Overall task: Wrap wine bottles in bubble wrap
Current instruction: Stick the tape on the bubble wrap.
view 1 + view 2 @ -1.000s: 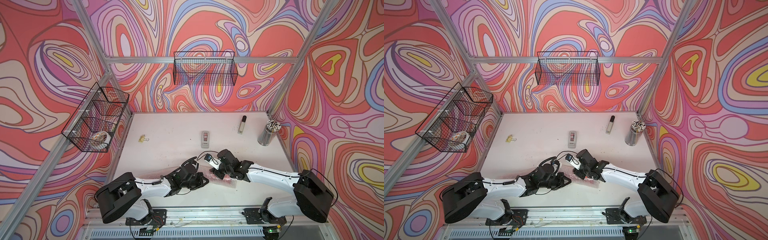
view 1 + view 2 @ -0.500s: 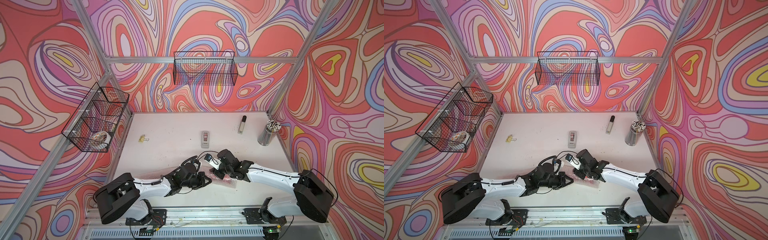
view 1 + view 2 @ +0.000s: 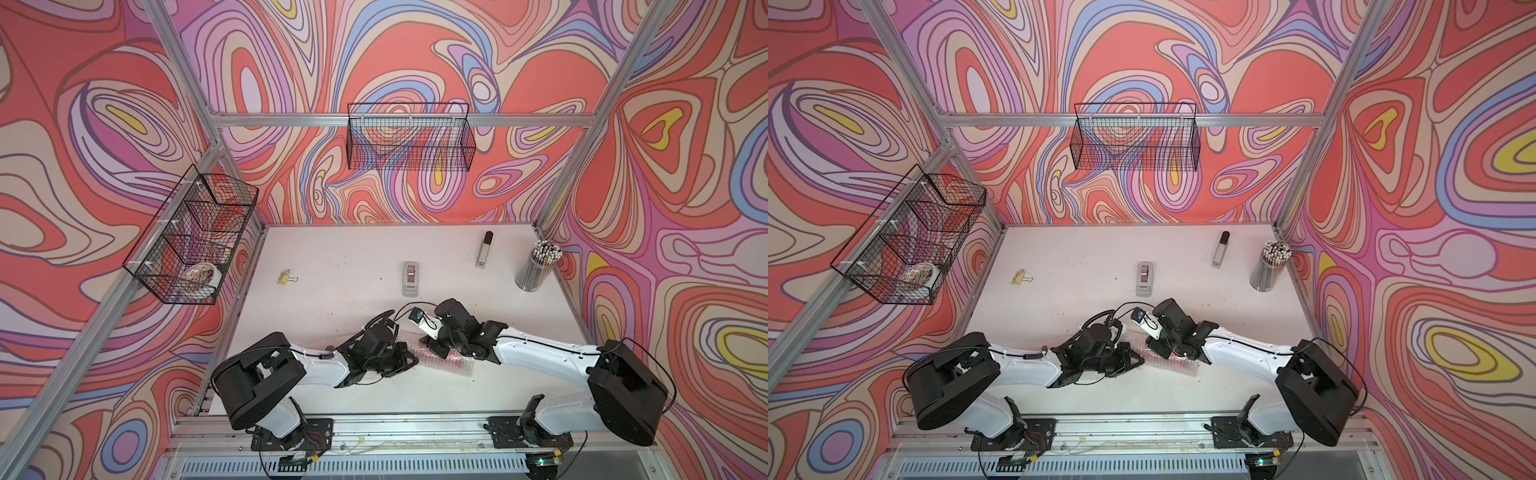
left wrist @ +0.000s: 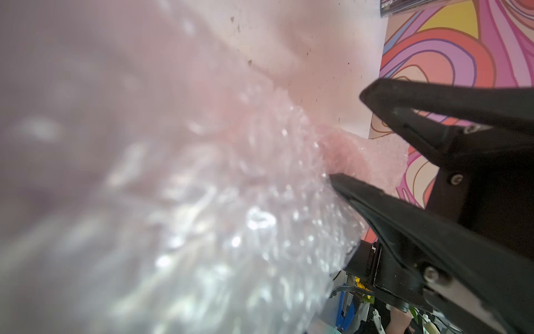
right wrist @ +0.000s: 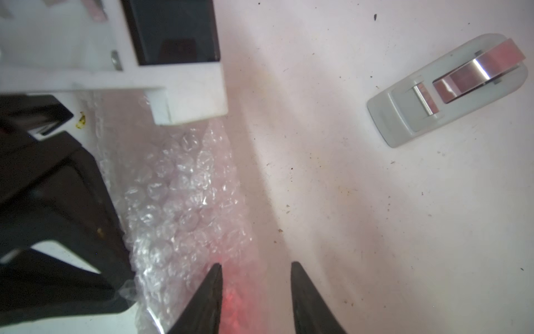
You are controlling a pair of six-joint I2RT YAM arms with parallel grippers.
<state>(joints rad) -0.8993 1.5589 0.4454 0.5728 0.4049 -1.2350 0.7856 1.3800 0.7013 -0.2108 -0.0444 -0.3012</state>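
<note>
In the right wrist view the right gripper (image 5: 255,289) straddles, fingers apart, the red of a wine bottle (image 5: 234,303) lying under bubble wrap (image 5: 185,202) on the front-middle table (image 5: 375,202), grip unclear, while the left gripper (image 3: 409,360) pinches the wrap's edge.

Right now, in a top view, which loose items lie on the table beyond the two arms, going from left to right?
yellow binder clip → grey tape dispenser → slim silver-and-black bar → mesh cup of pencils
</note>
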